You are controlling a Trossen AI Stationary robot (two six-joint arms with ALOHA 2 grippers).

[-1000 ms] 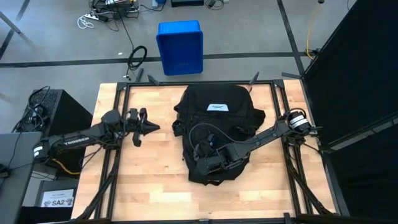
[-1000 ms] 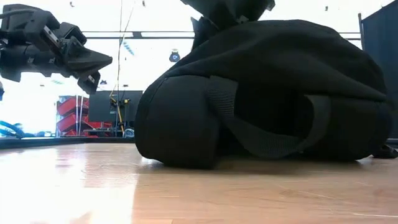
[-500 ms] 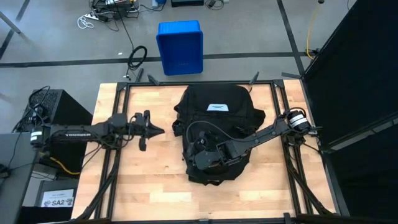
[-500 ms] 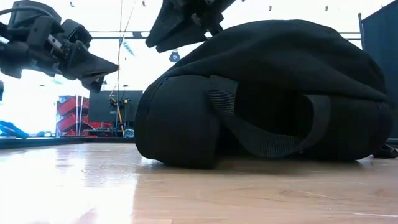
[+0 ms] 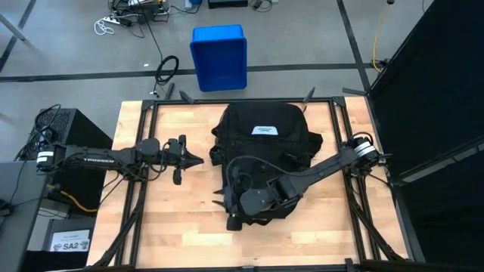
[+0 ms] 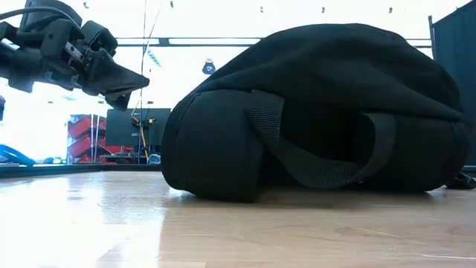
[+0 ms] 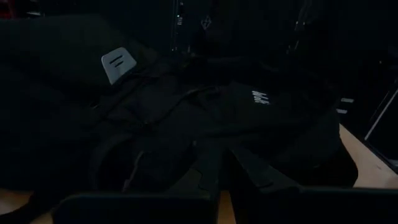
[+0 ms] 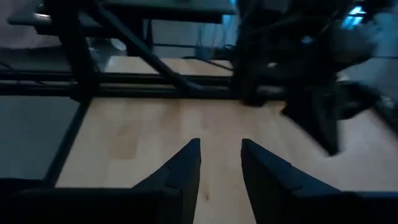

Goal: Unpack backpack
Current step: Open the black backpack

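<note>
High view shows my right gripper [image 5: 224, 198], fingers slightly apart and seemingly empty, over the near left corner of the backpack [image 5: 265, 151] mid-table [image 5: 174, 219], while my left gripper [image 5: 193, 159] waits closed alongside.

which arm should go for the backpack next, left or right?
Right, likely. Its end effector is already at the backpack's near left corner, fingers slightly apart and empty. The left end effector is shut, hovering off the bag's left side.
</note>
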